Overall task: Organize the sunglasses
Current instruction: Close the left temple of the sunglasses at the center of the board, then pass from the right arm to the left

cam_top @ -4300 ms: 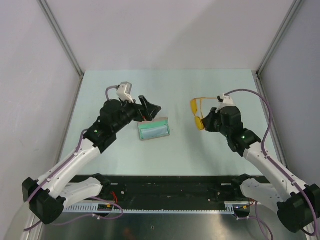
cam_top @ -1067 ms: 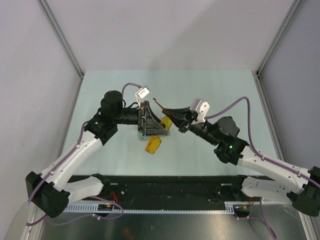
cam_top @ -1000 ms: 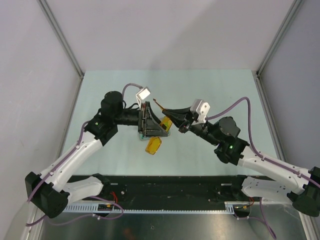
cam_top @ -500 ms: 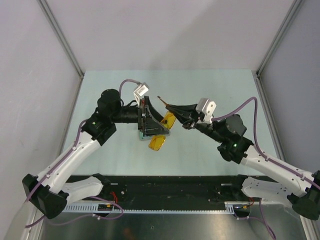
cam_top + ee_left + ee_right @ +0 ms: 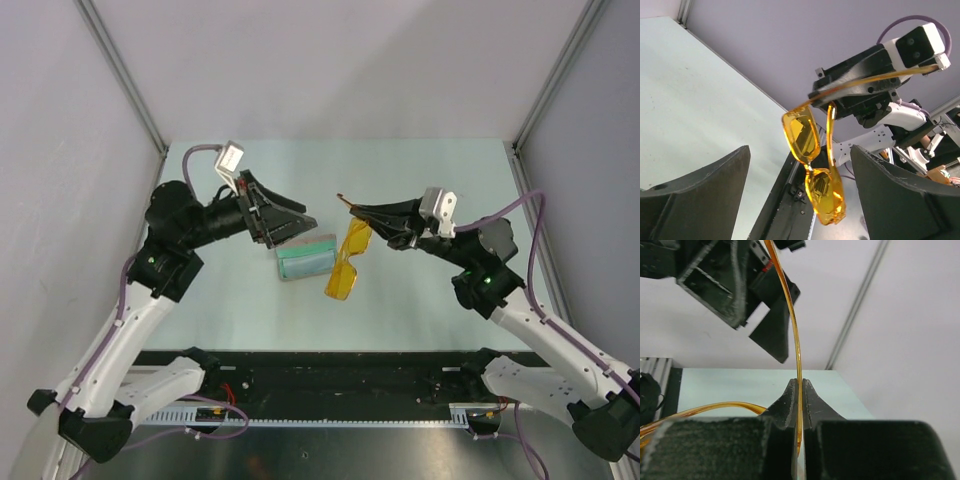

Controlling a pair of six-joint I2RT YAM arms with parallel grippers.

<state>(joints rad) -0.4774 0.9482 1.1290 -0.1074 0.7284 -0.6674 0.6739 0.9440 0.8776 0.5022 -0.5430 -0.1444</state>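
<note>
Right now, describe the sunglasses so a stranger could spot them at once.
On the pale green table, look centre, just right of the open grey case. There the right claw dangles the sunglasses by one thin temple; nothing else is translucent orange-yellow.

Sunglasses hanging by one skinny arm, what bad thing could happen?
The right tool pinches only one thin yellow temple arm, so the translucent orange sunglasses could slip out or twist. They seem to hang beside the grey-beige rectangular case, not over it, so letting go now might miss it.
</note>
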